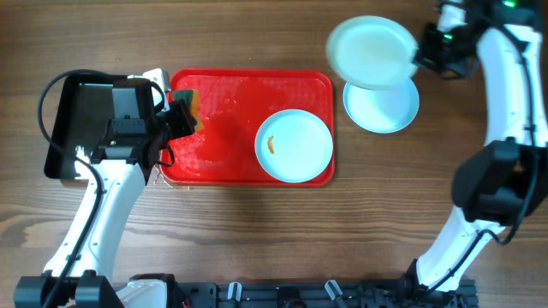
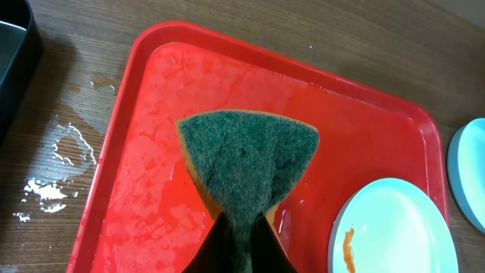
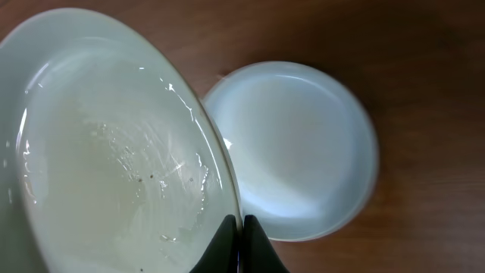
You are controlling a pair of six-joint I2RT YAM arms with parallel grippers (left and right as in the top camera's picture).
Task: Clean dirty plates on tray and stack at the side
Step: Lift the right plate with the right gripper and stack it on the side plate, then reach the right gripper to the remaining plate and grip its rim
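Right wrist: right jaws pinch wet plate (image 3: pixel 114 152) at rim; left wrist: left jaws clench sponge (image 2: pixel 246 159).

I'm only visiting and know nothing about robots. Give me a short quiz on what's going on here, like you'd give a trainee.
1. True or false: the left tool grips a sponge.
2. How many plates lie on the red tray? A) none B) one C) three
3. Fill in: the wet plate in the right tool hangs partly over a second plate resting on the ____.

Key: 1 true; 2 B, the smeared plate; 3 table.
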